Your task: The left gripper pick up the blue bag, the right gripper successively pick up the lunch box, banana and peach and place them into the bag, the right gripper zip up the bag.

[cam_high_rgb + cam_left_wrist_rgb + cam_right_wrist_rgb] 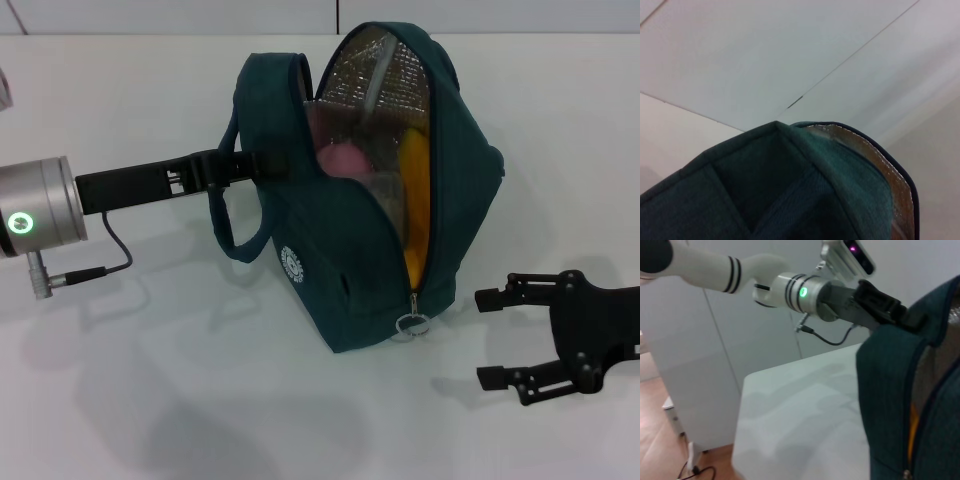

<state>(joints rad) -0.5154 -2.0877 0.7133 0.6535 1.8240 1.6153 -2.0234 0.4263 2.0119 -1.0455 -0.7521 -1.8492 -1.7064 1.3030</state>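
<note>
Three items look packed in the bag [360, 250] at frame centre: banana [417, 210], peach [340, 160], lunch box [375, 150] behind; we see left gripper [245, 165] pinching its side, right gripper [495, 337] spread lower right; only zipper pull [411, 322] left.

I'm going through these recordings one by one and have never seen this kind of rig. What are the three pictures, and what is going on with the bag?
It is a two-armed robot. The head view looks down from its head at a white table. The other two come from cameras on its wrists.

The left gripper grips the blue bag by its upper edge near the handle, keeping it upright. The left wrist view shows the bag's fabric and silver lining up close; the right wrist view shows that left arm from the bag's other side.

The bag is unzipped. Inside show a yellow banana and a pink peach. The zipper pull hangs at the bottom. The right gripper is open and empty beside it.
</note>
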